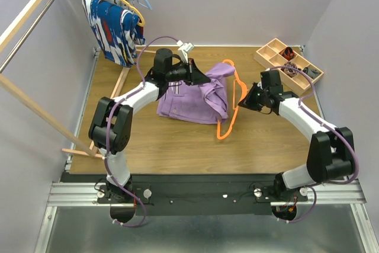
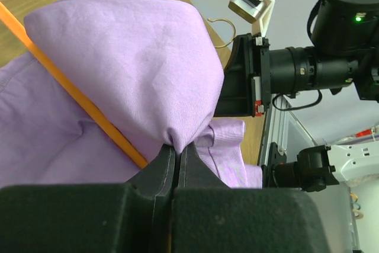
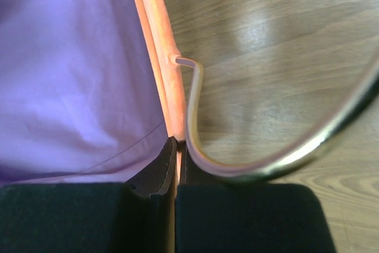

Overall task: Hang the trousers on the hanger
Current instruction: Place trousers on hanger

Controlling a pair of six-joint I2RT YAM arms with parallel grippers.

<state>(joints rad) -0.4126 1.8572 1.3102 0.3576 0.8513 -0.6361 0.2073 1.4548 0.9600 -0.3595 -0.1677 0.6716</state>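
Left arm is reaching in from the near-left base, elbow bent, wrist turned toward the middle of the surface (image 1: pixel 177 143). Left claw (image 2: pixel 177 153) is pinched tight on a peak of cloth, holding one end of the trousers (image 2: pixel 118 57) up in a tent.

Right arm is arcing in from the near-right. Right claw (image 3: pixel 176 149) is clamped narrow on the hanger (image 3: pixel 161 34), just beside where the hook (image 3: pixel 195 122) joins it.

Trousers are sitting mid-surface in a loose folded heap: lilac, soft woven cloth, finely creased. Their right edge is meeting the hanger.

Hanger is sitting just right of them: thin, bright orange plastic, wide triangle. In the left wrist view one of its bars is running diagonally across the cloth, right up to the pinch point. The hook is a thin curved wire, dull metallic sheen.

Surface is wood grain. A compartmented wooden tray (image 1: pixel 290 60) is sitting at the far-right corner, well apart.
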